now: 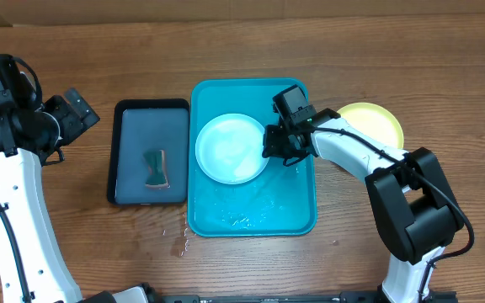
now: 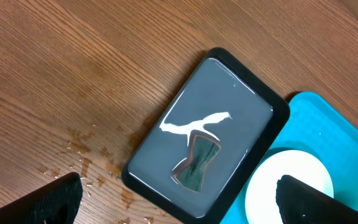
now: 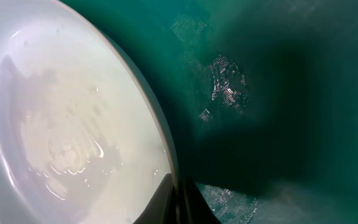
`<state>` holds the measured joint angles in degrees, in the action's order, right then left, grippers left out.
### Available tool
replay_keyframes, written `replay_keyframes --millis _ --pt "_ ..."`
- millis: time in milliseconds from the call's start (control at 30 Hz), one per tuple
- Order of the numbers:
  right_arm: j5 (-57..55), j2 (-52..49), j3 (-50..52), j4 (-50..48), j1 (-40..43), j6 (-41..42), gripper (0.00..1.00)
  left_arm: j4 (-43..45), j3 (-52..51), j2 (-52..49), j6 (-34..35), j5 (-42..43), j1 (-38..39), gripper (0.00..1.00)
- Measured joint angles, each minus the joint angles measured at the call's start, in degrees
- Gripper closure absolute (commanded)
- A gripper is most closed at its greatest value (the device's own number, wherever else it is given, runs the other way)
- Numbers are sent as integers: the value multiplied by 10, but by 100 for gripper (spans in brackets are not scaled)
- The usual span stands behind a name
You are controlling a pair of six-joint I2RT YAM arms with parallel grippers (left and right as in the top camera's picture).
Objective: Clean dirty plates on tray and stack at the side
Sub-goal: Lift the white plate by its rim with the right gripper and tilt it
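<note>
While the right tool (image 3: 178,202) sits pinched shut on the right-hand rim of the light cyan round plastic plate (image 1: 230,150), that plate lies in the far left part of the large bright turquoise rectangular plastic tray (image 1: 297,215). It is wet and glossy, with no orange smear that I can make out. The thin edge grip seems chosen because a shallow plate lying flat offers nothing else to seize; I judge it is meant for lifting the plate out to the side. Just beyond the tray's right edge, on the wooden desk (image 1: 445,76), rests a pale yellow-green round plate (image 1: 377,122), partly hidden by the arm and probably the start of the stack; whether more than one lies there I cannot tell. Left of the turquoise tray, the smaller dark navy tray (image 1: 133,118) holds shallow water and what looks like a greenish bow-shaped sponge (image 1: 156,168), likely soaking for wiping. The left tool (image 1: 78,114) hangs beyond it, fingers spread wide, holding nothing, out of the way.
</note>
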<state>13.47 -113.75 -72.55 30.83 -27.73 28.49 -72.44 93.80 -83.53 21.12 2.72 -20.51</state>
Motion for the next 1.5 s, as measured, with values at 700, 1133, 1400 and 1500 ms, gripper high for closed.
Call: replay_keyframes --millis 700,1133,1400,1500 --pt "-18 0 -158 143 6 34 96 0 0 0 0 0 0 0" --pt "-99 0 -158 -9 -106 123 96 0 0 0 0 0 0 0" --pt "-205 -8 -158 -64 -173 139 96 0 0 0 0 0 0 0" --pt "-229 -10 -158 -89 -182 139 96 0 0 0 0 0 0 0"
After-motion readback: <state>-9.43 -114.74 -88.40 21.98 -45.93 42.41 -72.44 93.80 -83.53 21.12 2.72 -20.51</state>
